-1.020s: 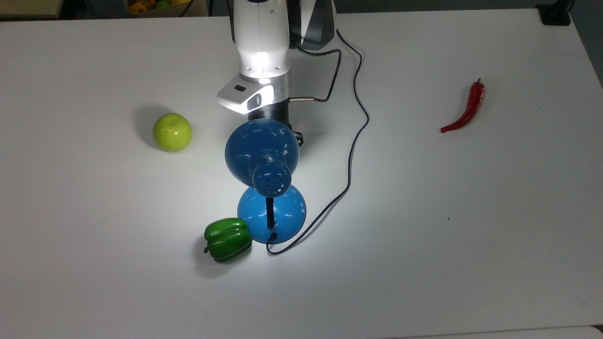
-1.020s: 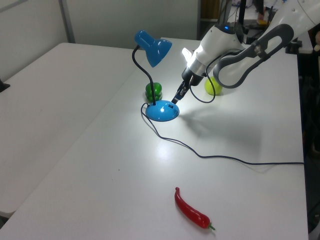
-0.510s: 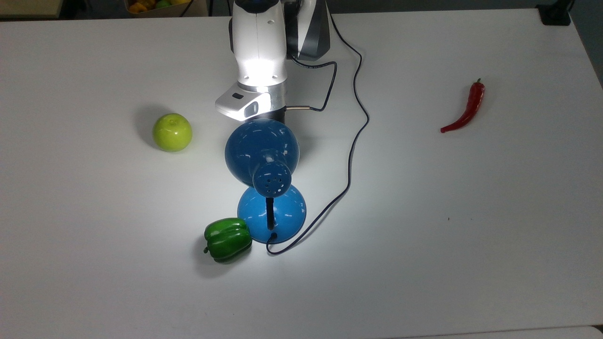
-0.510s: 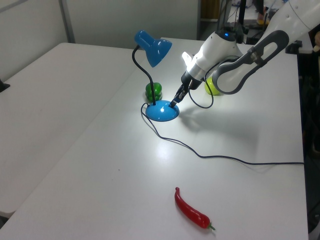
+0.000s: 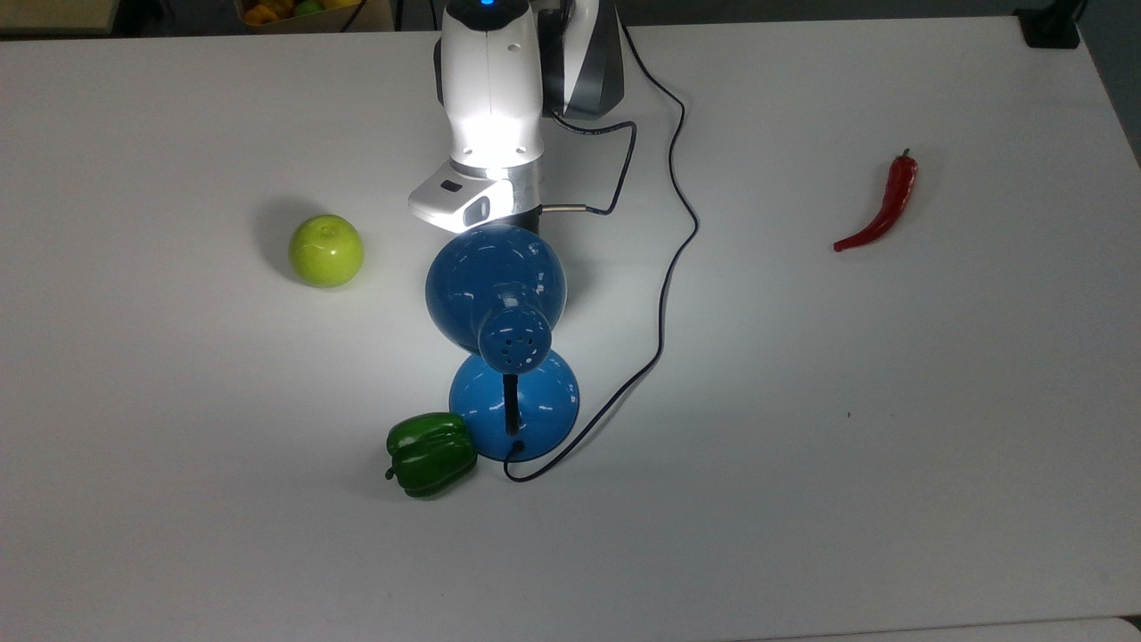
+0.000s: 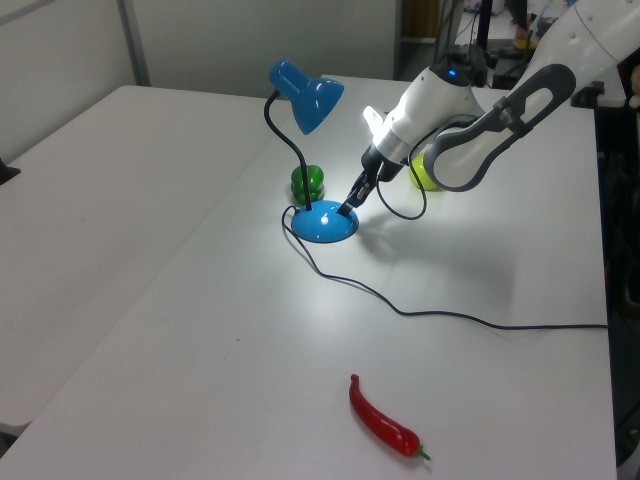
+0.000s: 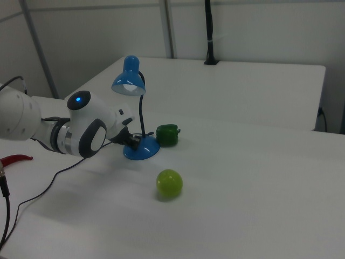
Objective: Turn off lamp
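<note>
A wide white table (image 5: 891, 446) carries everything, with pale walls and dark upright posts behind it in the right view. The white arm (image 6: 470, 110) slants down to the lamp (image 5: 496, 283), which stands near the table's middle, lit, its shade over its round base; the gripper (image 6: 347, 207) touches the base's top, and its fingers are closed together. A dark cord (image 5: 664, 267) snakes off the base, a green pepper (image 5: 431, 453) touches the base, a green apple (image 5: 326, 251) sits near, and a red chilli (image 5: 882, 207) lies well apart.
</note>
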`<state>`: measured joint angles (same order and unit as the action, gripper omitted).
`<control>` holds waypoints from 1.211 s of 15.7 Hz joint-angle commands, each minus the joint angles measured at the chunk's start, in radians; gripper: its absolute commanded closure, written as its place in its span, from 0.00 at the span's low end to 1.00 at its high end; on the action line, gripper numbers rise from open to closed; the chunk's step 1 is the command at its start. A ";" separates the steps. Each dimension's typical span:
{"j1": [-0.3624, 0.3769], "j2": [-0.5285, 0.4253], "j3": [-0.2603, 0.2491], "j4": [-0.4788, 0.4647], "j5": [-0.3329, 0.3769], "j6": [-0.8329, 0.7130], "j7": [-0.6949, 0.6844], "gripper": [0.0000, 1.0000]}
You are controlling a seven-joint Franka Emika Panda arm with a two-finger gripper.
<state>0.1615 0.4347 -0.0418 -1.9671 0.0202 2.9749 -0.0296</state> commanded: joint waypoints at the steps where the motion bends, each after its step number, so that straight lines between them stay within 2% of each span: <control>1: 0.009 0.021 -0.017 -0.006 -0.033 0.012 0.020 1.00; 6: 0.007 -0.005 -0.020 -0.035 -0.034 -0.031 0.019 1.00; 12: 0.007 -0.155 -0.020 -0.030 -0.037 -0.376 0.019 1.00; 13: 0.009 -0.181 -0.020 -0.029 -0.037 -0.439 0.019 0.96; 14: 0.010 -0.212 -0.020 -0.029 -0.037 -0.505 0.022 0.82; 15: 0.010 -0.243 -0.020 -0.027 -0.037 -0.578 0.020 0.61; 17: 0.012 -0.295 -0.020 -0.024 -0.037 -0.693 0.030 0.03; 19: 0.016 -0.338 -0.018 -0.010 -0.037 -0.775 0.031 0.00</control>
<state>0.1617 0.1828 -0.0515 -1.9670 0.0105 2.3229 -0.0296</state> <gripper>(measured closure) 0.705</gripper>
